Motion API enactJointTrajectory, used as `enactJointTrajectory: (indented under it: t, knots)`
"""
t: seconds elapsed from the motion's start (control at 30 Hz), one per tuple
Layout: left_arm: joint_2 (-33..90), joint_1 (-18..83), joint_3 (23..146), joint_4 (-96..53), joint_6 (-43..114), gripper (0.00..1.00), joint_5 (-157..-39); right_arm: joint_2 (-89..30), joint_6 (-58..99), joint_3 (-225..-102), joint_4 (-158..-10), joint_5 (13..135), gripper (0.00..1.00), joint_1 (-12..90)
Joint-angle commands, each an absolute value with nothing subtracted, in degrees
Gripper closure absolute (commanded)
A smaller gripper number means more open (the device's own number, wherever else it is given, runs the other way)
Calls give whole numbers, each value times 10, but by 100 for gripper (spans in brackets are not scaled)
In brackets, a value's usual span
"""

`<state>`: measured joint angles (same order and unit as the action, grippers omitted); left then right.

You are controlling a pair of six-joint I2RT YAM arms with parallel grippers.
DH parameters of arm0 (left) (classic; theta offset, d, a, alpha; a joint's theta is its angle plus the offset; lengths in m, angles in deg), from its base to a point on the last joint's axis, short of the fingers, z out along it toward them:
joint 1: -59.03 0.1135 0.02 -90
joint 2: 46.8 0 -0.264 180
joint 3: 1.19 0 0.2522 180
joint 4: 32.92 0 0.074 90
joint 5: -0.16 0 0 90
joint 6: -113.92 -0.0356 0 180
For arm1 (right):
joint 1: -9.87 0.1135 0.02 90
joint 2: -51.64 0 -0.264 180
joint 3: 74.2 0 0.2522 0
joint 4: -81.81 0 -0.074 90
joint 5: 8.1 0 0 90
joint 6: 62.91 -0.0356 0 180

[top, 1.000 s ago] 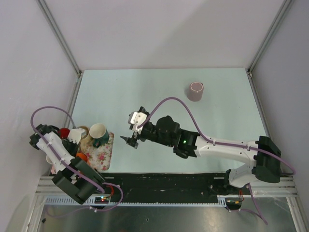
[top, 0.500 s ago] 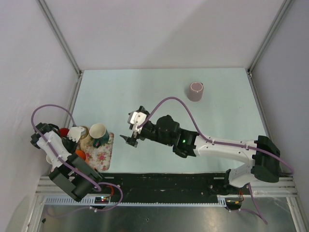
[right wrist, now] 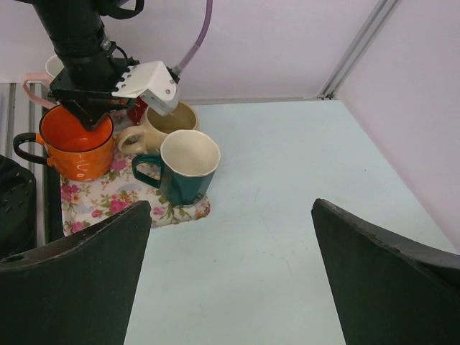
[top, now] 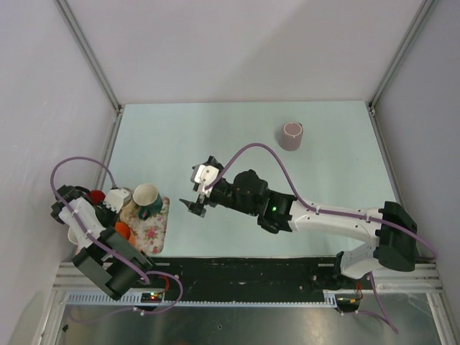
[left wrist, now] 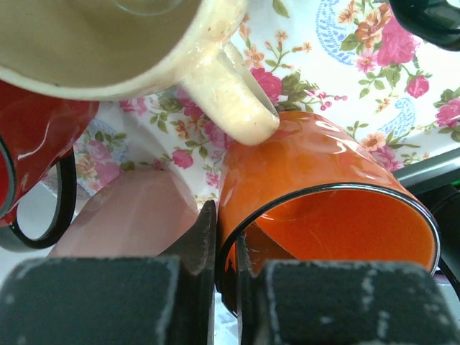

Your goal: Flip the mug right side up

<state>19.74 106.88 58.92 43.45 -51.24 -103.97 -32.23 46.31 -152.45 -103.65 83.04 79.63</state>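
A mauve mug (top: 291,136) stands alone on the far right of the table; its pale top looks like a base, mouth down. My left gripper (top: 115,224) is at the floral mat, shut on the rim of an orange mug (left wrist: 316,165), one finger inside and one outside. The gripper (left wrist: 224,230) is at the near rim. The right wrist view shows this gripper (right wrist: 88,115) above the upright orange mug (right wrist: 75,140). My right gripper (top: 195,207) is open and empty over the table's middle, far from the mauve mug. It points towards the mat in its own view (right wrist: 231,203).
A floral mat (top: 154,228) at the near left holds a teal mug (right wrist: 183,169), a cream mug (right wrist: 162,122), a red mug (top: 95,195) and a pink mug (left wrist: 129,215), packed close together. Enclosure walls and metal posts ring the table.
My left arm has shifted slightly at the mat, still on the orange mug. My right arm has barely moved.
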Motion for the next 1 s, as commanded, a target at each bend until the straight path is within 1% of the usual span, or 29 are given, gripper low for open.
enactJointTrajectory:
  t: [0.0, 0.1, 0.23, 0.33, 0.6, 0.67, 0.7, 0.73, 0.9, 0.97]
  knots:
    - [190, 1067, 579, 408, -536, 100, -1052, -319, 468, -1531, -1063, 829, 1, 793]
    - [192, 1067, 580, 395, -532, 100, -1057, -319, 466, -1531, -1065, 827, 1, 793]
    - [194, 1067, 575, 371, -531, 97, -1047, -317, 466, -1531, -1065, 825, 0, 792]
    - [191, 1068, 567, 343, -528, 97, -1045, -317, 467, -1531, -1066, 826, 0, 791]
    - [198, 1068, 569, 329, -520, 95, -1056, -317, 467, -1531, -1071, 826, 1, 789]
    - [200, 1067, 570, 328, -518, 86, -1048, -316, 467, -1531, -1069, 826, 1, 789]
    - [199, 1067, 570, 329, -517, 78, -1044, -316, 467, -1531, -1068, 826, 1, 789]
    - [197, 1067, 569, 329, -515, 73, -1040, -315, 468, -1531, -1067, 825, 1, 789]
    - [177, 1068, 577, 331, -507, 57, -1037, -314, 469, -1531, -1064, 826, 1, 789]
    - [165, 1068, 581, 333, -506, 53, -1047, -314, 469, -1531, -1064, 817, 0, 789]
